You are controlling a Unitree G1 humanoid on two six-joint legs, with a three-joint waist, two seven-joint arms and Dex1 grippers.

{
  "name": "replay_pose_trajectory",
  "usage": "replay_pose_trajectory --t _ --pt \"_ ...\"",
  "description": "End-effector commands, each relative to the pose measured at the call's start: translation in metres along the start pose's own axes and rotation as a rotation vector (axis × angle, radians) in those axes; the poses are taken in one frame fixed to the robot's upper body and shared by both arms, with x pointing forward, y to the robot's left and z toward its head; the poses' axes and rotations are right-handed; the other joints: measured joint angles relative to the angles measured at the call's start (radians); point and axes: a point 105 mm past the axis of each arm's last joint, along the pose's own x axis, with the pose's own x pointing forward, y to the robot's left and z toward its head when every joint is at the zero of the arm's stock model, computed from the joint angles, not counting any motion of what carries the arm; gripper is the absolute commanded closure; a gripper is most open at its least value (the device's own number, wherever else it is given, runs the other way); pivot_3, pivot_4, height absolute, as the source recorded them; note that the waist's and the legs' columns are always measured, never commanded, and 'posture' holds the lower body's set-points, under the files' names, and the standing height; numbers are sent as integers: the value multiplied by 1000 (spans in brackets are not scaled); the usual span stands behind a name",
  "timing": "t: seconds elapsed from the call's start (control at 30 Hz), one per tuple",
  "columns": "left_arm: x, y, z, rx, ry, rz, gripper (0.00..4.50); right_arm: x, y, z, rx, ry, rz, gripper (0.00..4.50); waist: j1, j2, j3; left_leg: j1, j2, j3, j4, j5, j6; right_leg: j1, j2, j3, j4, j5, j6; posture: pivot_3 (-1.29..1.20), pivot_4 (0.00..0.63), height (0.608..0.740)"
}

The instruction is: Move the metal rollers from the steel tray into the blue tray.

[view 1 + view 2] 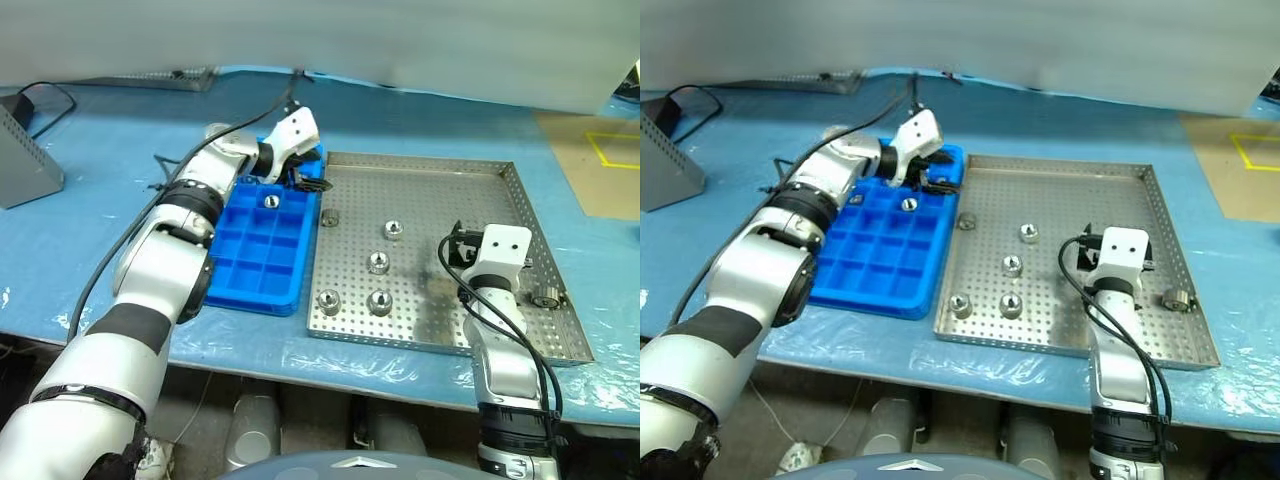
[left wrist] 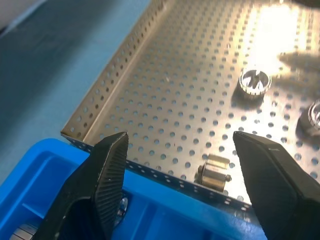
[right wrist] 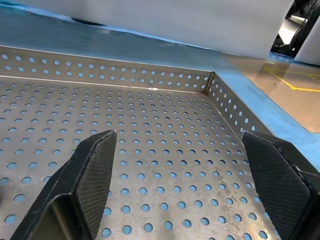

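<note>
The left gripper [image 1: 305, 180] is seen over the far right corner of the blue tray [image 1: 236, 268], at the seam with the steel tray [image 1: 440, 180]; its two black fingers [image 2: 111, 170] are spread wide apart and nothing is held between them. The right gripper [image 1: 455, 250] is poised low over the right half of the steel tray, fingers [image 3: 95, 170] likewise parted, with bare perforated floor between them.

Surroundings, largest first:
- A blue sheet [image 1: 120, 130] is spread over the table, and both trays rest on it.
- The steel tray lies right of centre, with a hole-dotted floor and a low perforated rim. Its left rim is set against the blue tray's right wall.
- The blue tray is divided into square compartments.
- A grey box [image 1: 25, 160] stands at the far left edge, well apart from the trays, with a black cable [image 1: 45, 95] looping by it.
- Yellow line markings [image 1: 612, 150] are noted on a brown surface at far right.

The metal rollers:
- Some sit in far compartments of the blue tray, near the left gripper.
- Four stand upright in the middle of the steel tray: [image 1: 394, 229], [image 1: 377, 262], [image 1: 379, 300], [image 1: 328, 299].
- One [image 1: 330, 218] lies on its side just inside the left rim, seen between the left fingers in the wrist view.
- One [image 1: 545, 296] lies on its side by the right rim, beside the right arm.

No brand, label or legible writing can be made out on any item.
</note>
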Motion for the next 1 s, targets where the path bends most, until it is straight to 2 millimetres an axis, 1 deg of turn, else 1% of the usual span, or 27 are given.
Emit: replay_pose_trajectory --t 0.03,0.13,0.23,0.37,0.53,0.63,0.73,0.8,0.9,1.0 --pt "9 1 17 112 58 3 984 -6 -8 9 -12 -44 -40 340 0 0 0 0 0 0 0 0 0 0 0 0 0 0 0 -11 150 740" --pt "22 -12 14 156 109 -56 984 -11 -11 6 -12 -35 -59 340 -1 0 0 0 0 0 0 0 1 0 0 0 0 0 0 -36 150 740" --pt "29 -17 6 169 170 -69 984 -17 -13 4 -11 -26 -71 340 -6 0 0 0 0 0 1 -1 2 0 0 -1 0 0 0 -56 150 740" --pt "31 -20 -7 177 254 -77 984 -23 -13 0 -14 -9 -80 340 -13 -1 0 1 1 0 1 -1 3 0 0 -1 0 0 0 -70 150 740" --pt "31 -20 -22 198 337 -66 984 -25 -14 -3 -13 1 -91 340 -21 -1 0 0 1 0 1 -2 4 1 0 -1 0 0 0 -70 150 740" --pt "34 -25 -31 173 362 -71 984 -24 -12 -3 -11 0 -88 340 -24 -1 0 0 1 0 1 -2 4 1 0 -2 0 0 -1 -72 150 740" --pt "43 -32 -34 110 351 -53 984 -22 -12 -1 -6 -6 -94 340 -26 -1 0 0 1 0 1 -2 5 1 0 -2 0 0 -1 -80 150 740" --pt "48 -38 -41 90 367 -56 984 -21 -12 1 -4 -10 -96 340 -27 -1 0 0 1 0 1 -2 5 1 0 -2 0 0 -1 -87 150 740" --pt "50 -44 -57 58 417 -49 984 -22 -13 -1 -3 -5 -106 340 -30 0 0 1 1 0 1 -2 5 1 0 -2 0 0 -1 -95 150 740" --pt "48 -45 -69 44 458 -29 984 -24 -13 -4 -1 3 -113 340 -31 0 0 4 1 0 1 -2 5 4 0 -2 0 0 -1 -106 150 740"
